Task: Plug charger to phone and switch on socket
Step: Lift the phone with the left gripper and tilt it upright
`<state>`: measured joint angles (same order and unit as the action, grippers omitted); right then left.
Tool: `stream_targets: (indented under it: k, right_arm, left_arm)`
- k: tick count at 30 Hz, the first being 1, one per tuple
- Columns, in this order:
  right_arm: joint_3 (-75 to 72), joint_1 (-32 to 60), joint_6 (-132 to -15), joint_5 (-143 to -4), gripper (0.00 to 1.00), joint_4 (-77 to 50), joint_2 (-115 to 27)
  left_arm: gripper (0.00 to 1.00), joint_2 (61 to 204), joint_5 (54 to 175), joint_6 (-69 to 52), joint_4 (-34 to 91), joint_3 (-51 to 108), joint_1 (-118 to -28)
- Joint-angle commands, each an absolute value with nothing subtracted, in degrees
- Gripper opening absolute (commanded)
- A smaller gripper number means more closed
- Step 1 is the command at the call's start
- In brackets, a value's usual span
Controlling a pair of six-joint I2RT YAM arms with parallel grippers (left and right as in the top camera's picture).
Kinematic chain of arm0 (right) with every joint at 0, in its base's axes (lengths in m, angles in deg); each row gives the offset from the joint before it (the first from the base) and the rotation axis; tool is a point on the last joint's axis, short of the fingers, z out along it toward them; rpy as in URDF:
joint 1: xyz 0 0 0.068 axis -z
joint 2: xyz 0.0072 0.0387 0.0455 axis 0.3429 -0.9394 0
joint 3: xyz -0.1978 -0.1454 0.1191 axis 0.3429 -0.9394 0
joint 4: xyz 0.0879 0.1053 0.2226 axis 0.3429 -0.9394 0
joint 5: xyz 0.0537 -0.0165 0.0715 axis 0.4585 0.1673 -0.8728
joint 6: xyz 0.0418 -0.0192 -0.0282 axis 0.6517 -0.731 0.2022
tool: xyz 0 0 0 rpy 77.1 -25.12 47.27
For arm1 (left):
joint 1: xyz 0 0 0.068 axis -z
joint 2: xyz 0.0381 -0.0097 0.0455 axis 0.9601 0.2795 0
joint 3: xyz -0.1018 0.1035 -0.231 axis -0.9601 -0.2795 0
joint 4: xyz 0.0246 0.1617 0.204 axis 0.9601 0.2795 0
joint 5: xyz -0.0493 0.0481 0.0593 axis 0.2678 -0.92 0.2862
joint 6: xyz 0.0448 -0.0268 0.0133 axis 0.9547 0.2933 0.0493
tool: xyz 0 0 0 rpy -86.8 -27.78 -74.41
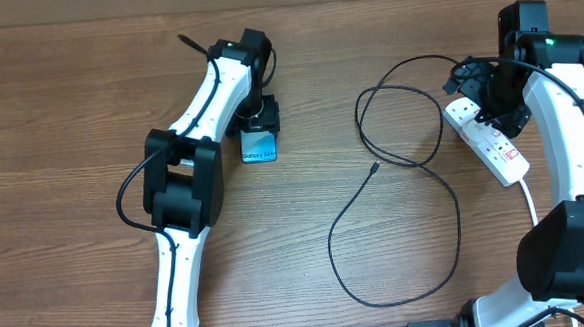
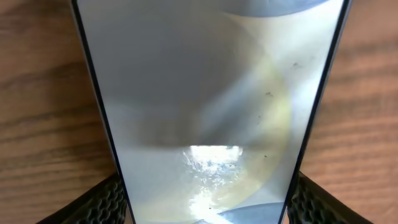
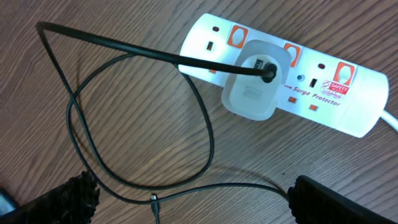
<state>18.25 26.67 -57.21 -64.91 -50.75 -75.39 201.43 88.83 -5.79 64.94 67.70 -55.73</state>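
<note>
While the left gripper (image 1: 258,125) pinches the phone (image 1: 259,147) by its long edges on the table (image 1: 68,95), the right gripper (image 3: 196,196) hangs with jaws spread above the socket (image 3: 348,99). The charger (image 3: 124,45) is plugged into it, and its connector (image 3: 155,204) lies free.

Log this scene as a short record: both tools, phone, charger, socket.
left tool: shut on the phone, fingers at its side edges, screen up
right tool: open, holding nothing, above the table beside the socket
charger: white adapter seated in the socket, black cable looping across the table
connector: free on the table, apart from the phone
socket switches: on or off cannot be told
status: charger not yet plugged into the phone
</note>
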Motion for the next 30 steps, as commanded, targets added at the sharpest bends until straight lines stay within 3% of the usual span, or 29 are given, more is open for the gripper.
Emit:
stream_targets:
  k: [1,4,10,11,13,24,30]
  right_arm:
    - [19.59,26.56,-57.08,-65.89,1.00,-50.62,-75.17]
    - [19.59,26.56,-57.08,-65.89,1.00,-50.75,-75.17]
    - [19.59,26.56,-57.08,-65.89,1.00,-51.28,-75.17]
    - [19.59,26.56,-57.08,-65.87,1.00,-51.28,-75.17]
    - [19.59,26.56,-57.08,-65.87,1.00,-51.25,-75.17]
    - [19.59,26.56,-57.08,-66.00,1.00,-50.86,-75.17]
    - [19.59,26.56,-57.08,-74.02,1.00,-52.15,-75.17]
  left_arm:
    - [0.72,203.24,87.67,3.83,65.18,65.80,-54.70]
    - [0.79,203.24,86.21,0.88,64.72,65.78,-54.65]
    - [0.79,203.26,86.01,-7.95,64.15,65.78,-55.13]
    - [0.82,203.24,86.32,-8.58,64.15,65.80,-55.11]
    - [1.00,203.24,86.64,-8.45,64.15,65.78,-55.11]
    - [1.00,203.17,91.23,-5.61,60.94,66.15,-54.81]
    - [1.00,203.17,89.92,-5.61,61.07,66.15,-53.89]
